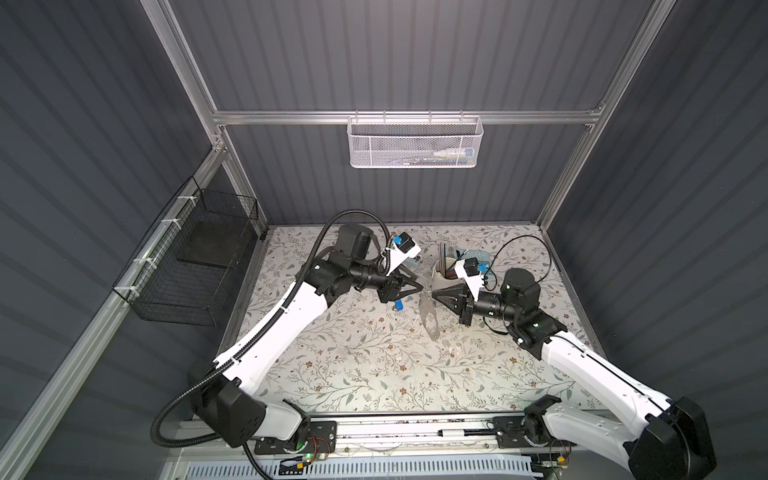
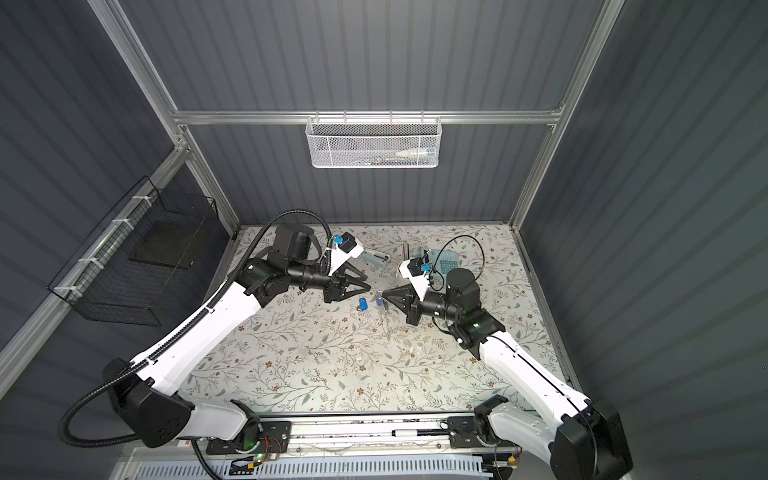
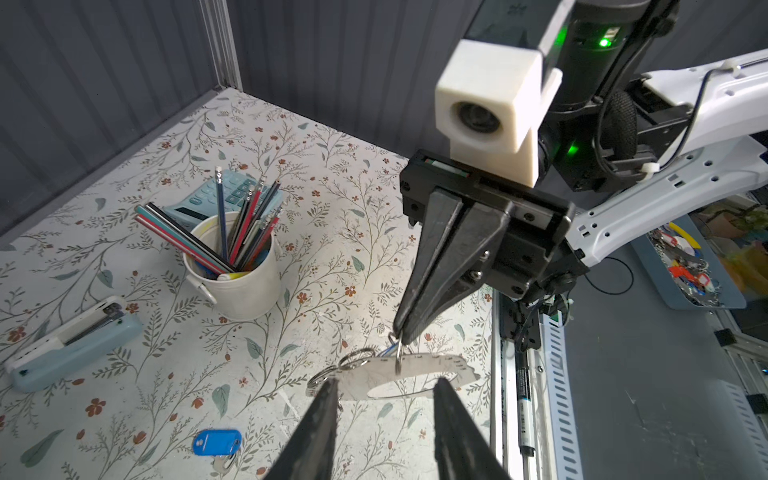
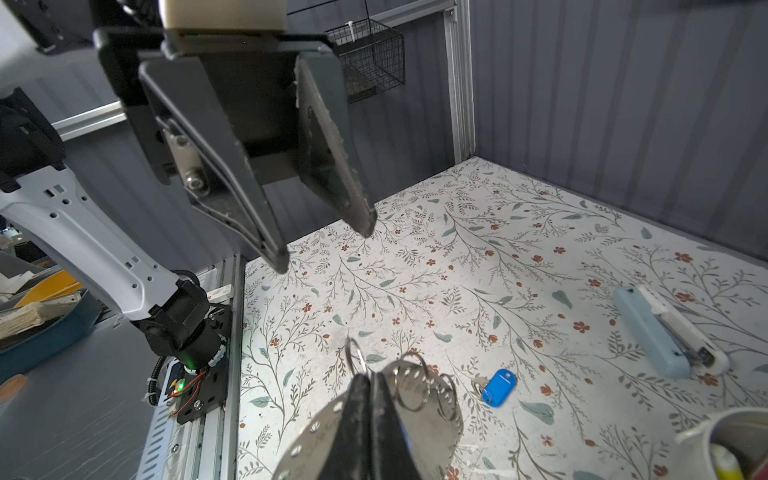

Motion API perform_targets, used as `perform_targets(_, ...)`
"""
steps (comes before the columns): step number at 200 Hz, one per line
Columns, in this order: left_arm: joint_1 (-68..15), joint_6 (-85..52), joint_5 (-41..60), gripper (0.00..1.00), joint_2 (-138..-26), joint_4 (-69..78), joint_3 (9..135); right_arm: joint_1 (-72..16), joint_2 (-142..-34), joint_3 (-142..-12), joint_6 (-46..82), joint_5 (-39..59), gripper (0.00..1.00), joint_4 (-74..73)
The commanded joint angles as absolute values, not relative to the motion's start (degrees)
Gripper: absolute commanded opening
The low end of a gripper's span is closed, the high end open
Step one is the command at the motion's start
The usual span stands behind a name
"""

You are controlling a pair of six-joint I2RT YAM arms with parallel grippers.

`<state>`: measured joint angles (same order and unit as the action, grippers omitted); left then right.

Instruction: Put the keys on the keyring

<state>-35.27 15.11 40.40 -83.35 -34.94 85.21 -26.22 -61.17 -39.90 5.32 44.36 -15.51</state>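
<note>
Both arms (image 1: 291, 309) (image 1: 582, 357) reach inward, right hand (image 1: 433, 294) pinching keyring (image 3: 365, 376).

Keyring (image 4: 430, 430) cut off by edge; cup (image 4: 700, 453) likewise.

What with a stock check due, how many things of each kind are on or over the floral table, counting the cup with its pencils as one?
keyring: 1, held by the right gripper
blue-tagged keys: 2, a loose key lying flat and a second key, mostly hidden, at the keyring
stapler: 1
cup: 1
calculator: 1
total: 6
</note>
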Motion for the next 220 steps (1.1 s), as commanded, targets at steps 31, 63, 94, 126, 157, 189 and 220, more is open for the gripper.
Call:
perform_targets(31, -39.1, 21.5, 39.0, 0.35, -89.7, -49.3, 95.4, -26.1, -60.1, -39.3, 4.7, 44.3, 0.0, -19.8)
perform_targets(63, -40.4, 21.6, 36.2, 0.28, -92.4, -51.3, 98.0, -26.1, -59.8, -38.6, 5.0, 44.4, 0.0, -20.4)
perform_targets(94, -41.0, 21.1, 33.3, 0.18, -94.1, -51.9, 99.6, -26.1, -59.7, -38.0, 5.3, 44.6, 0.0, -20.7)
perform_targets(126, -41.2, 20.9, 32.4, 0.12, -94.9, -52.7, 100.5, -26.1, -59.4, -37.4, 5.5, 44.4, 0.0, -21.3)
perform_targets(157, -41.4, 20.8, 32.2, 0.1, -95.3, -53.1, 100.5, -26.1, -59.5, -37.3, 5.5, 44.2, 0.0, -21.4)
perform_targets(189, -41.7, 20.8, 32.5, 0.1, -95.6, -53.5, 100.4, -26.1, -59.6, -37.5, 5.6, 44.3, 0.0, -21.4)
perform_targets(220, -42.0, 20.7, 32.4, 0.07, -95.7, -53.4, 100.3, -26.1, -59.6, -37.4, 5.8, 44.5, 0.0, -21.8)
